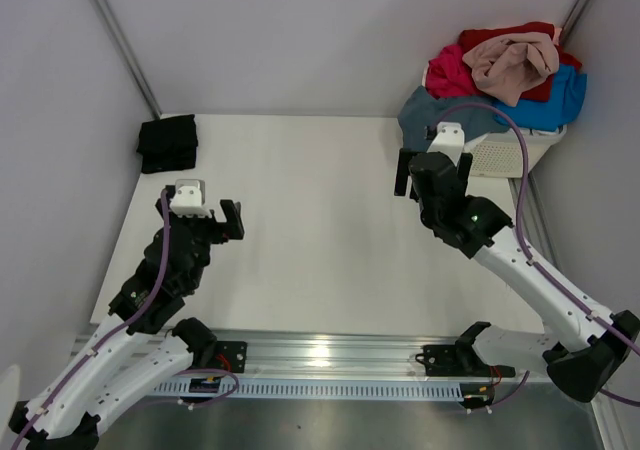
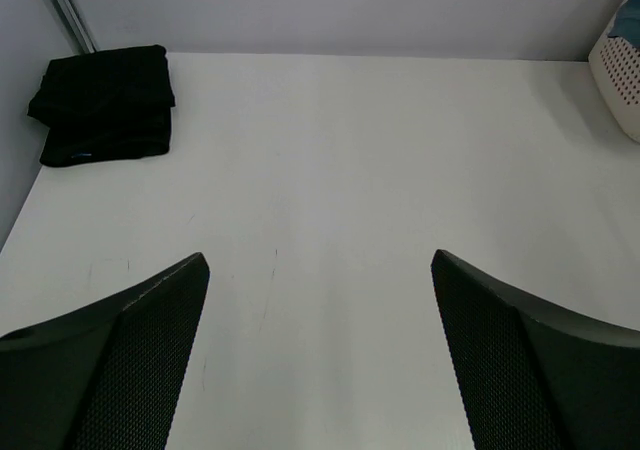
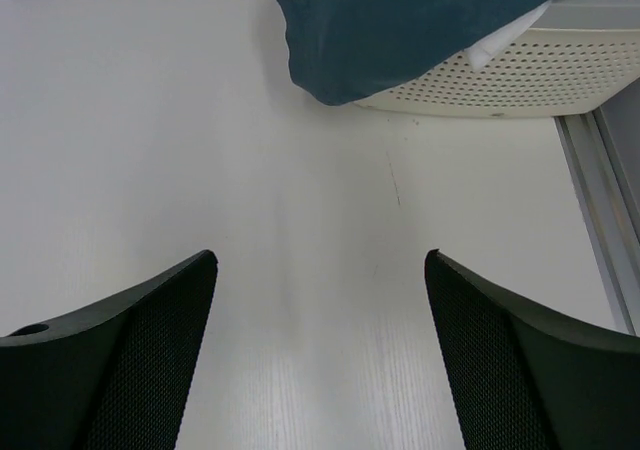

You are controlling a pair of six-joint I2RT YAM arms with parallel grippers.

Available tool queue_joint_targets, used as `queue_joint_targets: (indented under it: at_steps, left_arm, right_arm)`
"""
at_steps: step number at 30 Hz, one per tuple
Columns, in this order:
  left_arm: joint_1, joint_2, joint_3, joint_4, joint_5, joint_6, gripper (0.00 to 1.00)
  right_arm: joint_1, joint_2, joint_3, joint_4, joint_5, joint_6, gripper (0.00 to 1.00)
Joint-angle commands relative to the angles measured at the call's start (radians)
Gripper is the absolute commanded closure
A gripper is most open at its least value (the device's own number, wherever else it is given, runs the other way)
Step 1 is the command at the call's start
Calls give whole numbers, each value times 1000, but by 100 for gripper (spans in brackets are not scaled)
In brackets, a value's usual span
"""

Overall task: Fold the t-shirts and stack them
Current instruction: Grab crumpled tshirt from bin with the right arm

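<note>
A folded black t-shirt [image 1: 168, 142] lies at the table's far left corner; the left wrist view shows the same t-shirt [image 2: 105, 105] far ahead and to the left. My left gripper [image 1: 200, 220] [image 2: 318, 260] hangs open over bare table, holding nothing. A pile of t-shirts fills the basket [image 1: 520, 152] at the far right: dusty pink [image 1: 512, 62] on top, red [image 1: 500, 38], magenta [image 1: 450, 72], bright blue [image 1: 565, 100]. A slate-blue one [image 1: 428, 110] [image 3: 400, 30] drapes over the basket's front rim. My right gripper [image 1: 433, 175] [image 3: 320, 257] stands open and empty just before it.
The white perforated basket [image 3: 530, 70] sits against the right wall; its edge [image 2: 622, 80] shows in the left wrist view. A metal rail [image 3: 600, 200] runs along the table's right side. Grey walls close the back and sides.
</note>
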State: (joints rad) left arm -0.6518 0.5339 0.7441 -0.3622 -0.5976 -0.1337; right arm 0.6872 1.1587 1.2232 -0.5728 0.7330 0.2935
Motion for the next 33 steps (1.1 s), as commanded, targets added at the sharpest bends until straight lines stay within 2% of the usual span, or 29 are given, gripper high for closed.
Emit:
queue_joint_targets:
  at_steps: [1,8,10,15,19,25,26,30,33]
  left_arm:
    - [-8,-6,8,6,30,-23,4]
    - [-8,-12,8,11,50,-18,4]
    - [-8,-9,3,17,56,-20,4]
    - [-8,6,12,16,65,-30,4]
    - [-8,-11,15,-1,65,-40,4]
    - [-8,-67,17,-37,68,-37,3]
    - [-8,-77,17,-52,70,-41,4]
    - [-8,-129,9,-108,82,-63,3]
    - [-8,-161,5,-151,105,-89,4]
  right_arm:
    - [6,-27,-4,33,-12,-10,11]
    - [-9,-10,10,73,32,-43,9]
    - [-44,53,96,65,57,-50,9]
    - [-248,217,344,41,-7,-59,11]
    - [-380,389,643,-53,-46,-41,12]
    - [-553,626,968,-174,-158,27,12]
    - [-575,660,1075,-192,-167,39,12]
    - [-724,781,1206,-263,-265,179,12]
    - [-813,814,1224,-262,-320,263,13]
